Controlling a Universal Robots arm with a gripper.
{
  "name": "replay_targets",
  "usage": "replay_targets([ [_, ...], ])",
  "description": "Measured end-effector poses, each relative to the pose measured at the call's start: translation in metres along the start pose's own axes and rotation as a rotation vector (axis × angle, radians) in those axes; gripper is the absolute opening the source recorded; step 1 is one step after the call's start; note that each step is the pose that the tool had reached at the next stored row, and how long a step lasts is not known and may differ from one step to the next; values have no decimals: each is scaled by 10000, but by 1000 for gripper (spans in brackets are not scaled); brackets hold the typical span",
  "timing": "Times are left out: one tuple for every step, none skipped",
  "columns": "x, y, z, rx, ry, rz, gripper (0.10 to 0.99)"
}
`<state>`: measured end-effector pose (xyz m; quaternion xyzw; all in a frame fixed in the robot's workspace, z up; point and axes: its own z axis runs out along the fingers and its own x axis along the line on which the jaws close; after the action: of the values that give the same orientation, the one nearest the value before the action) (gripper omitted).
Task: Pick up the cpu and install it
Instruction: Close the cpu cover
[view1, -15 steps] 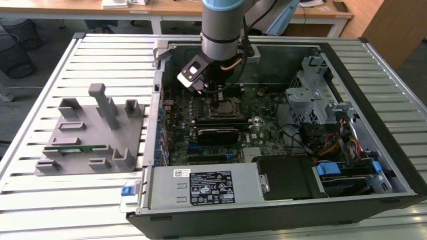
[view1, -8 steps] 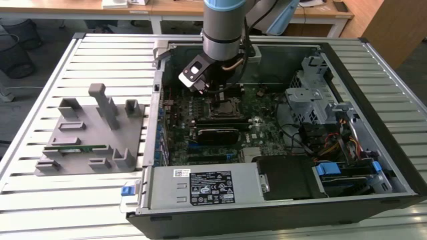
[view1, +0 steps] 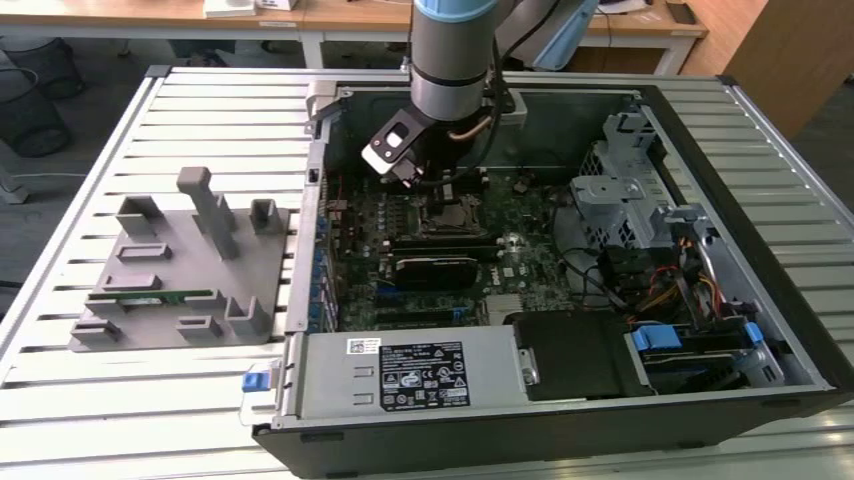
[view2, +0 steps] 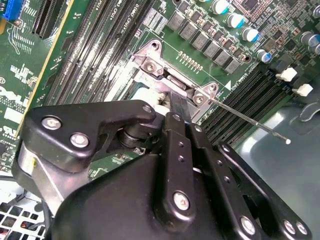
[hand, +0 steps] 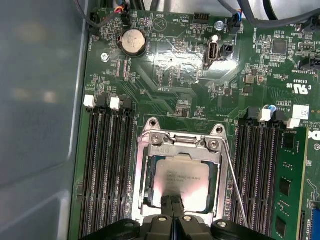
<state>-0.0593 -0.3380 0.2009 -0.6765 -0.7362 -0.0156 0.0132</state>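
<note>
Black linkage of the hand sits in the foreground, its fingers clenched together with the tips at the edge of the cpu. That cpu lies flat in the open socket on the motherboard, inside the opened computer case on the bench.

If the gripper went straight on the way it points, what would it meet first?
Most likely the cpu lying in its socket; the gripper points at its metal top, possibly touching it.
</note>
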Motion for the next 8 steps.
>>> replay_targets([
  [0,3,-10,0,1,1,106],
  [1,5,-25,-1,2,1,106],
  [1,7,-43,-1,3,1,106],
  [2,10,-63,-2,3,1,106],
  [3,14,-82,-1,2,0,106],
  [2,18,-82,-2,3,1,106],
  [0,37,-82,0,2,0,106],
  [0,46,-81,-1,3,0,106],
])
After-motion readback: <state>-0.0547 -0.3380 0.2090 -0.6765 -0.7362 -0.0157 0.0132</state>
